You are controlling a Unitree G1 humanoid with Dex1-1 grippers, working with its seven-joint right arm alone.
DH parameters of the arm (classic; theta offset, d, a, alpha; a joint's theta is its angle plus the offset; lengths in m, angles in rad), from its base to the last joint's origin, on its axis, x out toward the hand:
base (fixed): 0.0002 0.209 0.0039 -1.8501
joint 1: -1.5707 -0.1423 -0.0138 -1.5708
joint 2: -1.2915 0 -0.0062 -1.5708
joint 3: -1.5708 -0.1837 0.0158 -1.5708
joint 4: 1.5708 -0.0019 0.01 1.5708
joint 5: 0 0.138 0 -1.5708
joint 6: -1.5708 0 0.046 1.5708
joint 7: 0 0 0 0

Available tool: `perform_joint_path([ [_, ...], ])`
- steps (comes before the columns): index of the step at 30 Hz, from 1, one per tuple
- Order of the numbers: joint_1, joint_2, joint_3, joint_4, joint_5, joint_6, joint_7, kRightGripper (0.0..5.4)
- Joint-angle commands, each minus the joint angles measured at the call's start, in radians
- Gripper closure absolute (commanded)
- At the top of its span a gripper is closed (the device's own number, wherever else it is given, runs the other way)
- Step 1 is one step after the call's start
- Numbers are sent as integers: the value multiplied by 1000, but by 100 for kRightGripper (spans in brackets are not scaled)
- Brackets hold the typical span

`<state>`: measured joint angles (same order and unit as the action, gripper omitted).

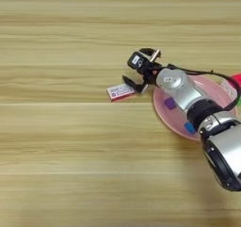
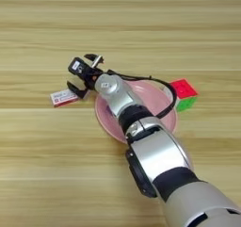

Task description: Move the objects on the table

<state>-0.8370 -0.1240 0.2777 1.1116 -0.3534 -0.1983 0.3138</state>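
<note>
My right gripper (image 1: 135, 67) stands open over the table (image 1: 61, 141), just left of the round pink plate (image 2: 151, 97). Its lower finger (image 1: 129, 83) sits right beside the right end of the small white-and-red box (image 1: 120, 92), which lies flat on the wood; nothing is between the fingers. A purple bar (image 1: 170, 103) and a blue bar (image 1: 189, 127) lie on the plate, partly under my forearm. The puzzle cube (image 2: 183, 93), red face up and green side showing, stands against the plate's right rim.
My silver forearm (image 2: 157, 155) crosses the plate from the lower right and hides much of it. A black cable (image 2: 146, 78) loops over the plate's far side.
</note>
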Motion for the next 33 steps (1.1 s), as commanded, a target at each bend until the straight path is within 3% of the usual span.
perform_joint_path([
  [1,9,-18,21,-70,-10,-10,24,5],
  [10,149,-62,72,-223,-35,-2,59,5],
  [25,389,-151,140,-567,-66,74,121,5],
  [33,483,-198,158,-708,-71,112,146,5],
])
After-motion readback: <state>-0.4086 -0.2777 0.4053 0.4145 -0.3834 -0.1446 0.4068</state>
